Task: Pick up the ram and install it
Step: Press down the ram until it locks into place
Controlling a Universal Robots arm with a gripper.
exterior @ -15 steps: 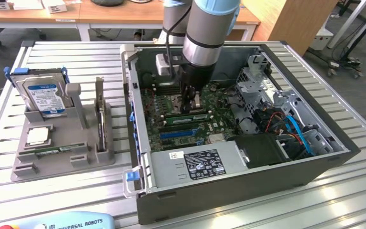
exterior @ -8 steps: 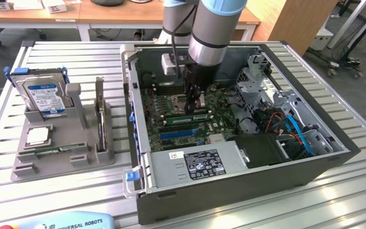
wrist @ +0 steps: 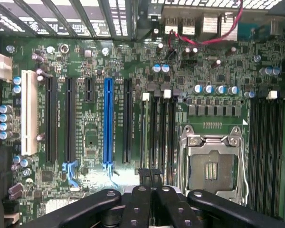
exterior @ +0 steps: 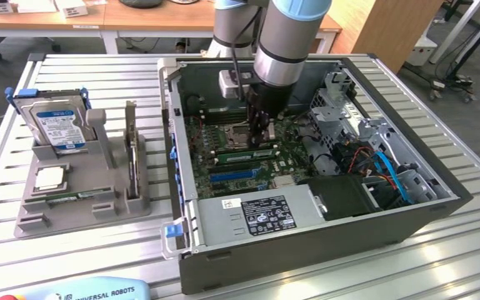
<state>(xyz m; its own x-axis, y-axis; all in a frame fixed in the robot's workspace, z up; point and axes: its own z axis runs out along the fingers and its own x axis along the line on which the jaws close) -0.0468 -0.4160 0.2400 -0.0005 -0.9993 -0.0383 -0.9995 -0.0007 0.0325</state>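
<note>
My gripper [exterior: 264,140] reaches down inside the open computer case [exterior: 407,219], over the motherboard's memory slots. In the wrist view its black fingers [wrist: 137,199] are pressed together, so the gripper [wrist: 150,175] is shut with nothing visible between the tips. The ram [wrist: 145,133], a thin green stick seen edge-on, stands in the slot beside a white latch, just off my fingertips. In the exterior view the ram [exterior: 242,154] lies along the slots right by the fingers. Whether the tips touch it I cannot tell.
The empty processor socket [wrist: 211,164] lies beside the slots, and a blue expansion slot [wrist: 108,123] on the other side. Outside the case, a grey fixture [exterior: 82,209] holds a blue-labelled hard drive [exterior: 57,122] and a square processor chip [exterior: 50,178]. A drive cage [exterior: 340,106] and cables crowd the case.
</note>
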